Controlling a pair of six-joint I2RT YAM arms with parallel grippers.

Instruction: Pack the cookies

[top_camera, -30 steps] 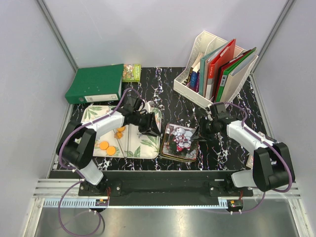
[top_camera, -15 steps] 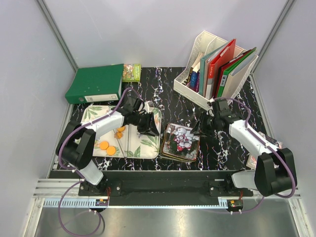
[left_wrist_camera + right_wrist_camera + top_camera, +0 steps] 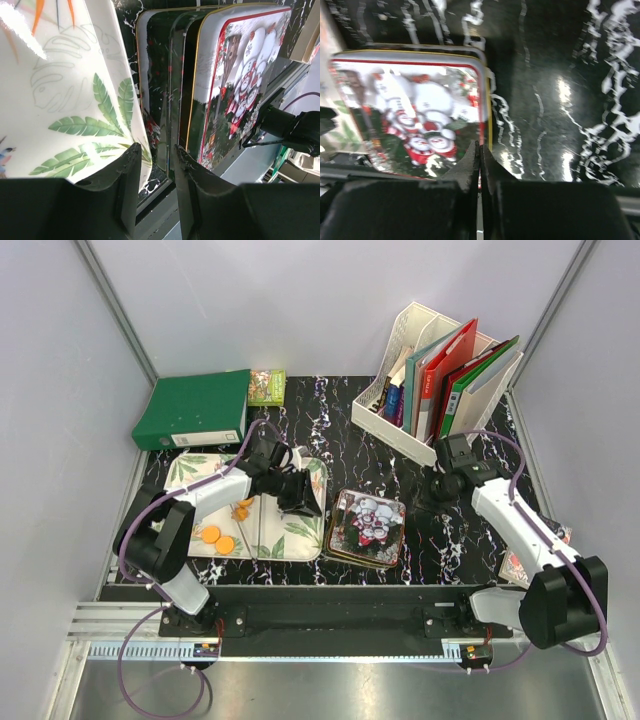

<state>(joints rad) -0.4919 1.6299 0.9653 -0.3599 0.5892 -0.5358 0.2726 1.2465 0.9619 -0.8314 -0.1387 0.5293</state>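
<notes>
White right arm (image 3: 512,523) extended, pincer (image 3: 480,156) closed.

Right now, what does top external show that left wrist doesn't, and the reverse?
Only top external: the orange cookies lying on the leaf-print tray, and the green binder at the back left. Only left wrist: the narrow gap between the left gripper fingers, with nothing gripped. Both: the tray and the snowman tin beside it.
</notes>
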